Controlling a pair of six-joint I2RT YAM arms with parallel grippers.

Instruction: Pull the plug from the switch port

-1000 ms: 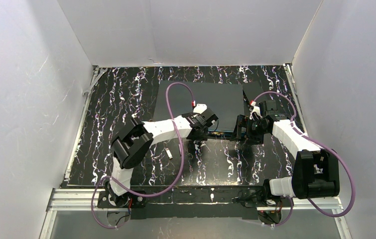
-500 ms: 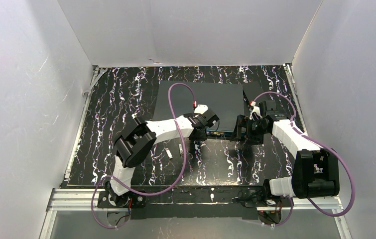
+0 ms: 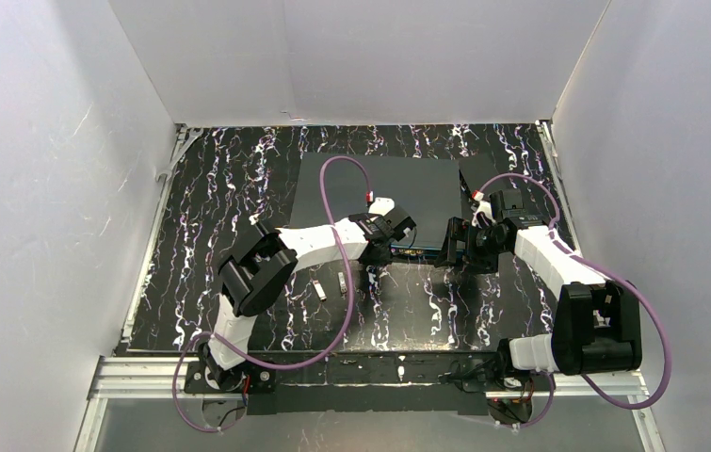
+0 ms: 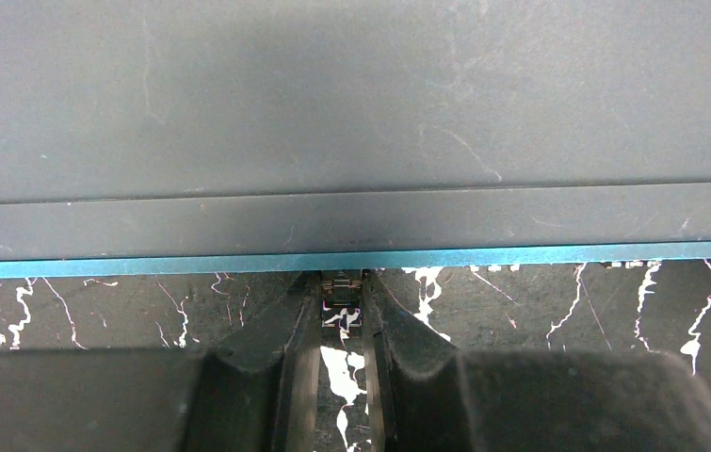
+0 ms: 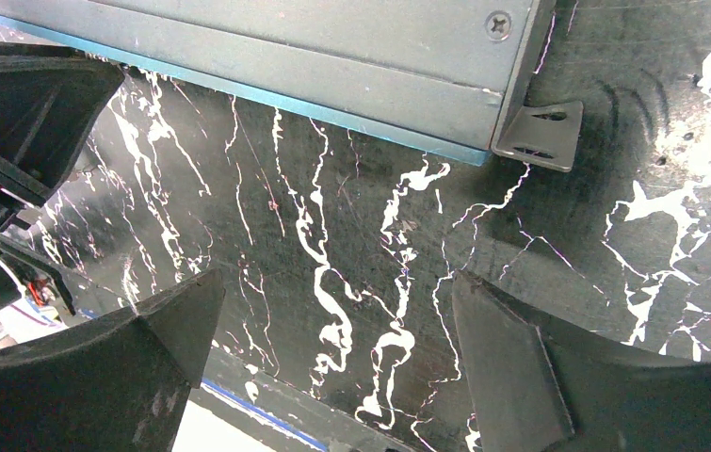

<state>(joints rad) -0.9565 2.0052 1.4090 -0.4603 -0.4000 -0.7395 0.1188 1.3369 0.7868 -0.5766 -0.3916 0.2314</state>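
The switch (image 3: 379, 193) is a flat dark grey box at the middle back of the mat. It fills the top of the left wrist view (image 4: 351, 113), with its teal front edge (image 4: 521, 256) running across. A small metal plug (image 4: 342, 281) sits in a port on that edge. My left gripper (image 4: 342, 284) is at the edge, its fingers (image 4: 299, 320) closed against both sides of the plug. In the top view it (image 3: 395, 247) is at the switch's front edge. My right gripper (image 5: 337, 320) is open and empty over the mat, near the switch's right front corner (image 5: 511, 85).
A metal mounting ear (image 5: 540, 137) sticks out at the switch's right front corner. Two small loose plugs (image 3: 319, 291) (image 3: 342, 284) lie on the marbled mat left of centre. White walls close in the back and sides. Purple cables loop over both arms.
The left arm's elbow has shifted slightly to the right, and its gripper has stayed at the switch's front edge. The right arm has hardly moved.
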